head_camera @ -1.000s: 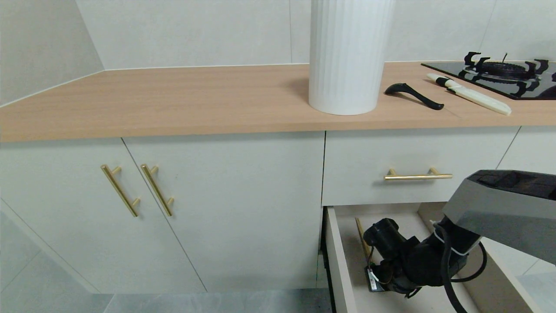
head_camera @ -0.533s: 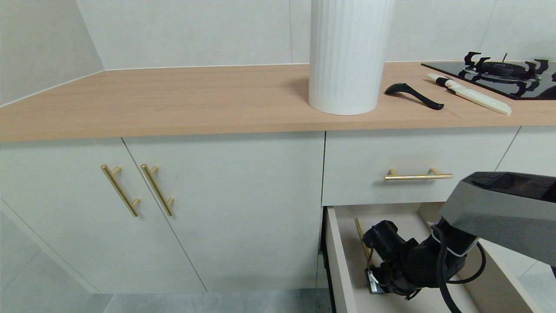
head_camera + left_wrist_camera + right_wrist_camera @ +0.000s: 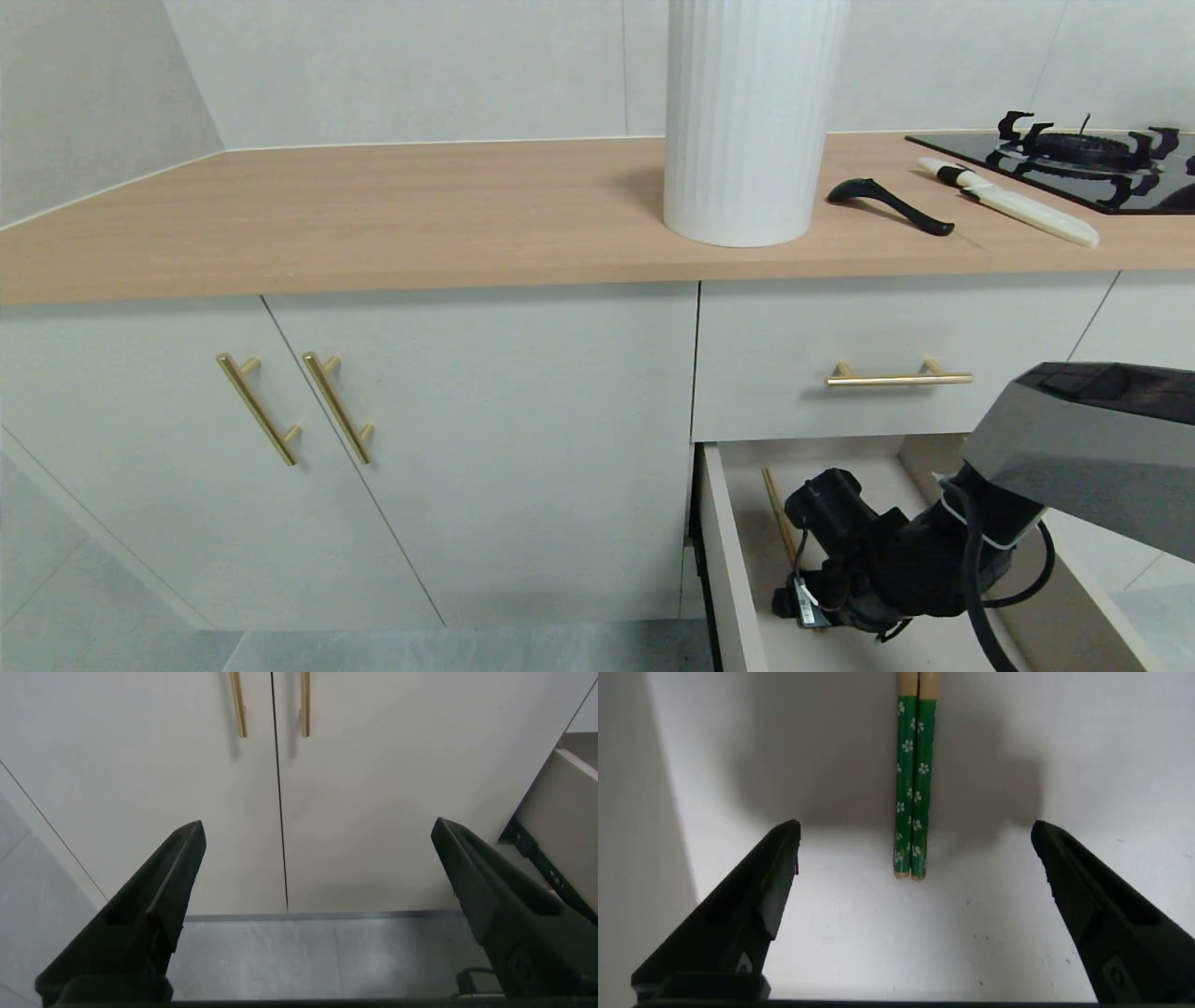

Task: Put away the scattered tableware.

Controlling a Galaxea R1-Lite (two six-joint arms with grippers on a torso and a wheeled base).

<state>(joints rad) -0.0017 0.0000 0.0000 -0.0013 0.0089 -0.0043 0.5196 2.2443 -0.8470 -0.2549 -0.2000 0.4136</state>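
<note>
Pale cabinet doors (image 3: 280, 784) face the left gripper (image 3: 318, 831), which hangs low before them with its jaws spread wide and nothing between them, well apart from any tableware. Up on the wooden counter (image 3: 373, 215) stands a white ribbed canister (image 3: 744, 121). Below and to its right the drawer (image 3: 728, 560) is pulled out, and 2 chopsticks (image 3: 910, 784) lie flat on its floor, side by side and touching, close to its left wall, their long axis running front to back. The right gripper (image 3: 915, 829) is down inside the drawer, jaws wide apart and holding nothing. The chopsticks' green ends lie on its centre line between the 2 fingers, touching neither, so that pair looks stowed. What remains lies on the counter to the right of the canister: a black spoon (image 3: 887, 205), broader end to the left, and next to it a knife (image 3: 1013, 203) just beside the stove (image 3: 1074, 159); both slant from back-left to front-right. Both lie above and behind the right gripper, which I judge the nearer arm. Its next pick would mean coming up out of the drawer and closing across the spoon's handle, not along it.
</note>
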